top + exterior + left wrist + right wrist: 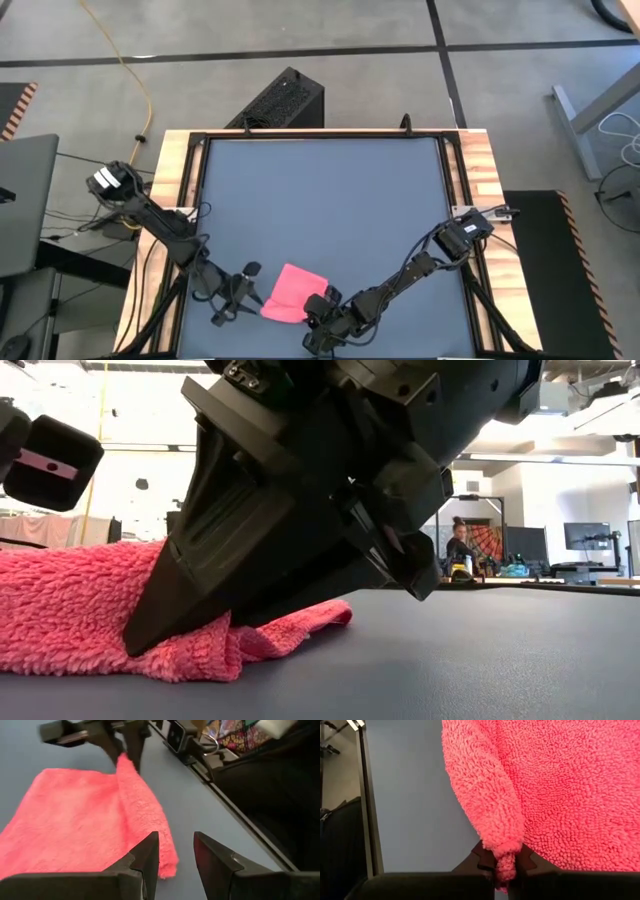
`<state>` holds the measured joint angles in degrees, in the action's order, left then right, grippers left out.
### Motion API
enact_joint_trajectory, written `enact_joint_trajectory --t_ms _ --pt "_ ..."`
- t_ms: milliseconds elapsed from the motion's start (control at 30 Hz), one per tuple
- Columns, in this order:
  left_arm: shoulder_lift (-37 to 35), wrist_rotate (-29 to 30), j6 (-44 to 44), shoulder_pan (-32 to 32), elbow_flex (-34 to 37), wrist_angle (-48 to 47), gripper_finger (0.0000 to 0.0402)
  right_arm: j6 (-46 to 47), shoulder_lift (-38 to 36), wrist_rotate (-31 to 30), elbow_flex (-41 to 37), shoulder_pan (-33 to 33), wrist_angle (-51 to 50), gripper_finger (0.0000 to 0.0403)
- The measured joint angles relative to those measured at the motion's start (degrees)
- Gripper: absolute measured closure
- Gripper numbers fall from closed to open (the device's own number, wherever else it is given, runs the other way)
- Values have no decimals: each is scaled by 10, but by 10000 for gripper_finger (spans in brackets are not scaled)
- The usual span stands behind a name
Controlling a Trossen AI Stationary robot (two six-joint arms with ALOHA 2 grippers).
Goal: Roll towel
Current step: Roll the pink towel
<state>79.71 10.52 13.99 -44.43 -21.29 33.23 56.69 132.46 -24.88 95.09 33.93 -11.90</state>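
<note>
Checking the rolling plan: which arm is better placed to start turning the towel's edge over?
Probably the right: the right gripper is shut on the towel's edge, while the left gripper is open just short of it.

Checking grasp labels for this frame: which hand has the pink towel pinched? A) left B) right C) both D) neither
B: the right hand is shut on a folded edge of the towel, while the left hand is open beside the towel with nothing between its fingers.
</note>
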Motion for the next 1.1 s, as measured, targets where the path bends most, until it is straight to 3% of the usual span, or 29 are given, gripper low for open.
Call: enact_joint_trajectory --t_ms 200,400,467,667,833,1100 --pt "61 -41 -44 -2 -80 -27 291 -2 -1 5 0 -2 -2 364" --pt "94 28 -98 -11 -211 -277 291 -2 -1 7 1 -2 -8 364" --pt "106 53 -98 -13 -239 -322 291 -2 -1 7 1 -2 -10 363" --pt "127 95 -7 -6 -257 -332 291 -11 -1 8 1 -2 -10 363" --pt "127 93 -5 -5 -257 -334 286 -11 -1 8 1 -2 -10 363" --pt "127 113 -21 -12 -257 -334 202 -17 -1 8 1 -3 -11 363"
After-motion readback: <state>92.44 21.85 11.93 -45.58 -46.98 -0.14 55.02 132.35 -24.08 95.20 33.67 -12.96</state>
